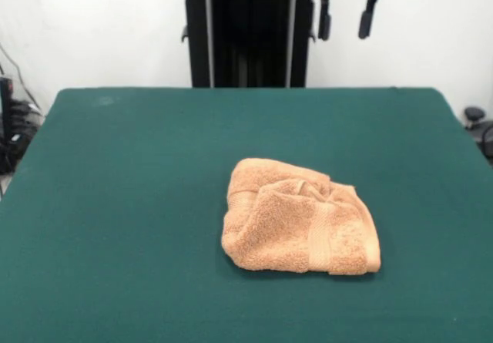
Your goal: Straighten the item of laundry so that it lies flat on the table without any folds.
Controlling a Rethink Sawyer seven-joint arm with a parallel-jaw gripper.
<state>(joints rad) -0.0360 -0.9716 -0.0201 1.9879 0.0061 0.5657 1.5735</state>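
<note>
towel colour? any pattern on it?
Orange-tan terry towel, plain apart from a flat woven band near one edge. Front view shows it best.

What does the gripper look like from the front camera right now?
Only the gripper shows, at the top edge: a bright red housing with two short, dark, paddle-shaped jaws hanging below it, set apart with a gap between. No cables or markings can be made out on it.
</note>
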